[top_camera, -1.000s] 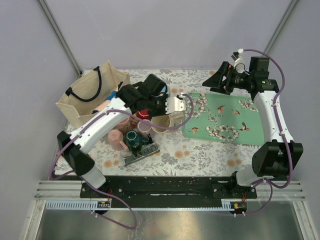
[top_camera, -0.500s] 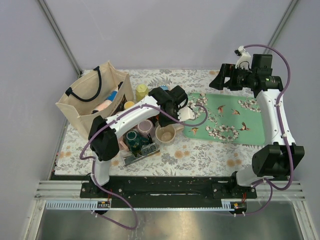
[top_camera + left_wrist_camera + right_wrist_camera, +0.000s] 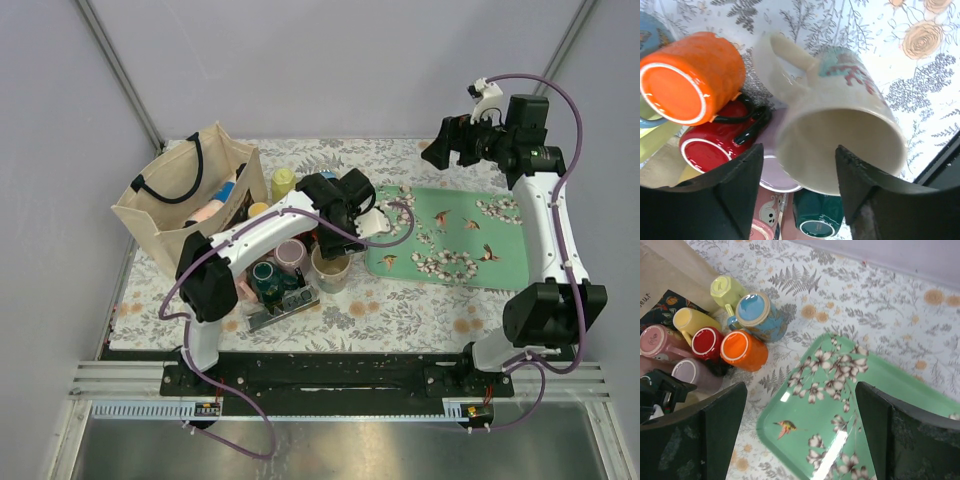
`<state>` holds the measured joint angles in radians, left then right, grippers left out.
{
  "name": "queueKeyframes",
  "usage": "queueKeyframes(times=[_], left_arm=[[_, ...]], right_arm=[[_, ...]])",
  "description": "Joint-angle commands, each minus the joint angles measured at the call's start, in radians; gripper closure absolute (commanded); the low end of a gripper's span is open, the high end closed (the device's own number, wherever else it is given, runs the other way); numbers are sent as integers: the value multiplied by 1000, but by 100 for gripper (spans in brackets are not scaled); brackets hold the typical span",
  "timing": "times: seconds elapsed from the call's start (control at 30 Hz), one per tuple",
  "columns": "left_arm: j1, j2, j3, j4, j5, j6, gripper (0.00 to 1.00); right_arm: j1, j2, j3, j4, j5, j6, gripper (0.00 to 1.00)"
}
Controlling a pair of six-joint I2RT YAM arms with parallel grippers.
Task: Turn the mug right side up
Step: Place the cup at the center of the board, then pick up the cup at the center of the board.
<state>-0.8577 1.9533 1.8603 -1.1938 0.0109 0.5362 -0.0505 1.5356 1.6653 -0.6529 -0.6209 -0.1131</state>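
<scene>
Since a moment ago my left fingers (image 3: 735,185) have parted, letting go of the cream mug (image 3: 332,266). They now stand about half open, straddling its rim and gripping nothing. The mug sits mouth-up on the floral surface (image 3: 420,310), just left of the green tray (image 3: 512,262) and tight against the other mugs. My worry is the retreat: one finger seems to overlap the mouth, so pulling away sideways could hook the rim and tip it into the orange mug (image 3: 690,80). The right fingers (image 3: 715,420) hang wide open, empty, far right.
</scene>
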Motion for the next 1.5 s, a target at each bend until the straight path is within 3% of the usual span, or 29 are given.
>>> queueKeyframes(times=[0.0,0.17,0.3,0.37,0.47,0.57,0.63,0.8,0.93,1.03,1.13,1.2,1.27,1.33,1.47], left_arm=[[6,-97,25,88,-32,-47,34],[29,-194,24,151,-92,-80,23],[68,-325,-78,249,-173,-151,10],[85,-367,-102,266,-195,-162,3],[85,-381,-93,255,-203,-110,1],[91,-361,-69,255,-277,-94,1],[97,-335,-43,253,-313,-104,1],[101,-284,28,301,-321,-139,1],[117,-356,-59,440,-286,-153,1],[126,-435,-134,555,-215,-153,1],[135,-484,-150,585,-115,-212,1],[137,-505,-135,573,-115,-267,1],[138,-525,-131,554,-188,-326,1],[138,-545,-157,539,-251,-347,1],[180,-628,-260,578,-209,-372,1]], right_arm=[[6,69,68,139,-85,-115,1],[20,172,250,55,-89,-212,1],[81,208,431,-107,-50,-399,0],[135,244,606,-251,12,-526,1],[216,320,900,-520,142,-707,1],[297,328,1033,-761,263,-929,1],[319,260,963,-765,297,-978,1],[365,83,608,-676,351,-1105,0],[362,70,530,-640,351,-956,0],[338,43,405,-553,239,-774,1],[317,-72,181,-429,-41,-706,2],[330,-184,-43,-155,-172,-587,0],[377,-250,-205,80,-168,-441,0],[409,-236,-228,88,-181,-438,1],[432,-138,-207,-4,-212,-565,1]])
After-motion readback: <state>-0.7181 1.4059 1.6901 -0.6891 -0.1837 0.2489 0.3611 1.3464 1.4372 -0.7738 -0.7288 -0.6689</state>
